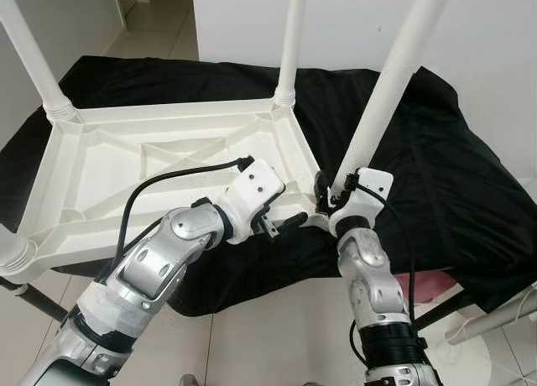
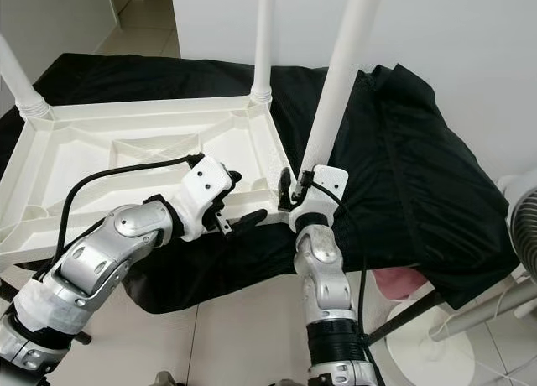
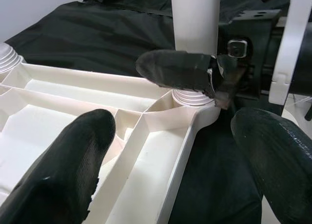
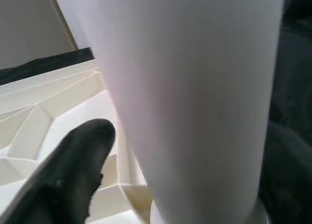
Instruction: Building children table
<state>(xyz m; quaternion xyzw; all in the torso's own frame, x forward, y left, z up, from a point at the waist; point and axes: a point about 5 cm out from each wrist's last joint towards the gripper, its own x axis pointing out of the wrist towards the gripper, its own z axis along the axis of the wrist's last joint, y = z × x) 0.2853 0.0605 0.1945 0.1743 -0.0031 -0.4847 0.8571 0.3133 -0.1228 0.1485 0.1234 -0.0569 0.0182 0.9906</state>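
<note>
A white plastic children's table (image 1: 168, 176) lies upside down on a black cloth. Legs stand up from its far-left (image 1: 29, 54) and far-right (image 1: 291, 42) corners. The near-right leg (image 1: 386, 92) rises tilted from its corner socket. My right gripper (image 1: 331, 197) is open around this leg just above its base; in the right wrist view the leg (image 4: 195, 87) sits against one black finger (image 4: 73, 170). My left gripper (image 1: 281, 222) is open beside that corner, its fingers (image 3: 73, 170) straddling the table's rim (image 3: 185, 141) without holding it.
The black cloth (image 1: 436, 168) covers a low surface with metal legs; beyond its front edge is tiled floor (image 1: 268, 336). A white wall stands behind. A fan (image 2: 524, 226) and a white stand (image 1: 495, 319) are at the right, a pink item (image 1: 428, 285) under the cloth.
</note>
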